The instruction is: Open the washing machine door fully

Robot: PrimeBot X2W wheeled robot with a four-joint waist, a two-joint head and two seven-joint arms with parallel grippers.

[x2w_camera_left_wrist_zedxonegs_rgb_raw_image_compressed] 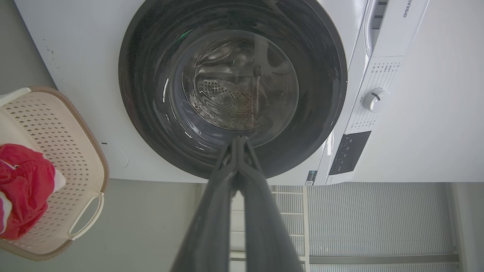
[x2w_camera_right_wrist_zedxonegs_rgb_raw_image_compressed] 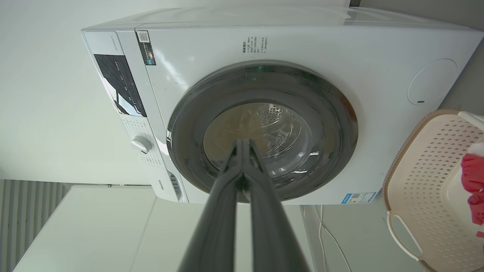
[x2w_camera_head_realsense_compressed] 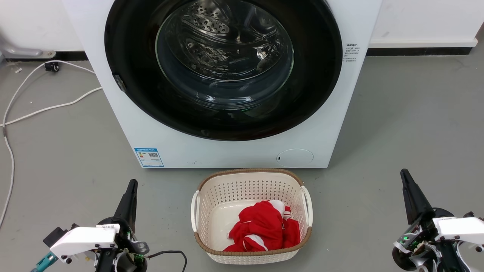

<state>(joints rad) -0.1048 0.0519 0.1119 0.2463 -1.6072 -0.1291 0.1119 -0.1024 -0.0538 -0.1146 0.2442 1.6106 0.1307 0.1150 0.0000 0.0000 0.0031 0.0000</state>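
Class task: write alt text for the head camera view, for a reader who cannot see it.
A white front-loading washing machine with its round black door closed stands on a grey floor. In front sits a cream basket holding a red garment. The robot's left gripper and right gripper sit at the lower corners, both shut.

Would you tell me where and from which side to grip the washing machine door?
Probably the small grey catch on the left rim of the washing machine door; the shut, flush, glossy face offers no other edge. Come from the left with the left tool.
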